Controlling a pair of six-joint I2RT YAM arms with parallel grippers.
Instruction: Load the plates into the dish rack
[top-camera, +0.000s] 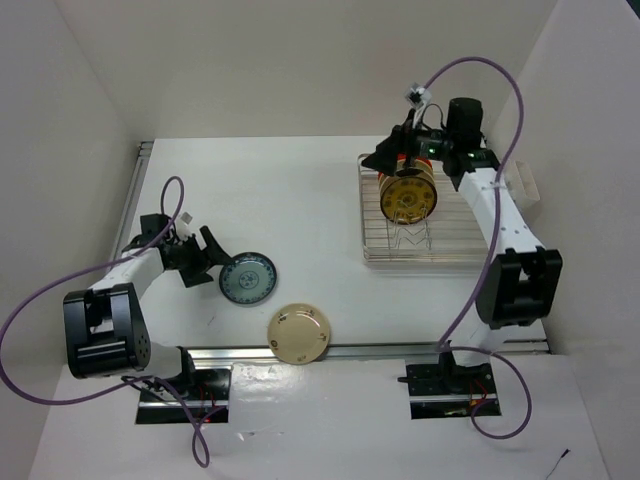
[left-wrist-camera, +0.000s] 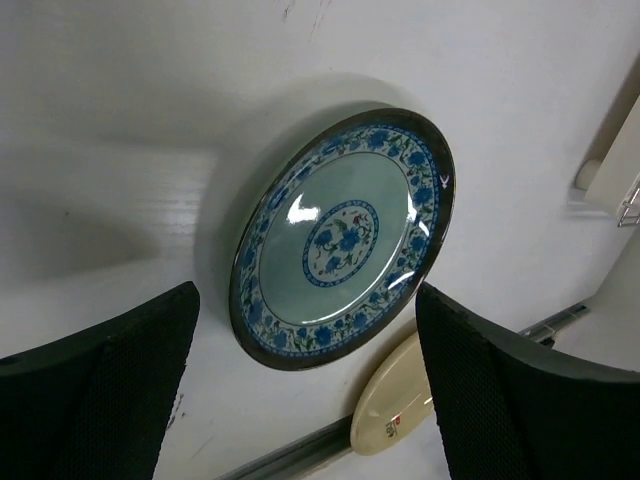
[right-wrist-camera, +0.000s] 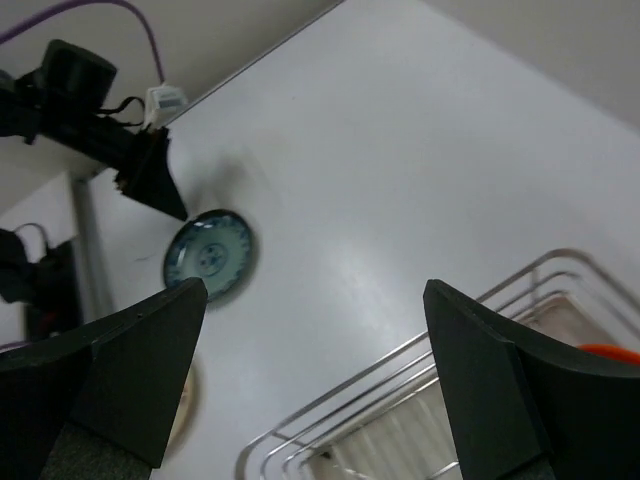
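Note:
A blue-teal patterned plate (top-camera: 248, 278) lies flat on the table at the left; it also shows in the left wrist view (left-wrist-camera: 345, 235) and the right wrist view (right-wrist-camera: 208, 256). My left gripper (top-camera: 207, 256) is open and empty just left of it, the jaws wide apart (left-wrist-camera: 305, 300). A cream plate (top-camera: 299, 333) lies at the near edge (left-wrist-camera: 398, 412). The silver wire dish rack (top-camera: 450, 245) stands at the right and holds a dark brown plate with gold pattern (top-camera: 410, 196) upright, with an orange-red plate (top-camera: 398, 166) behind it. My right gripper (top-camera: 384, 160) is open and empty above the rack's far left corner (right-wrist-camera: 312, 290).
An aluminium rail (top-camera: 400, 350) runs along the near table edge beside the cream plate. A small white bracket (top-camera: 521, 186) sits on the right wall by the rack. The rack's corner wires (right-wrist-camera: 400, 420) lie below my right fingers.

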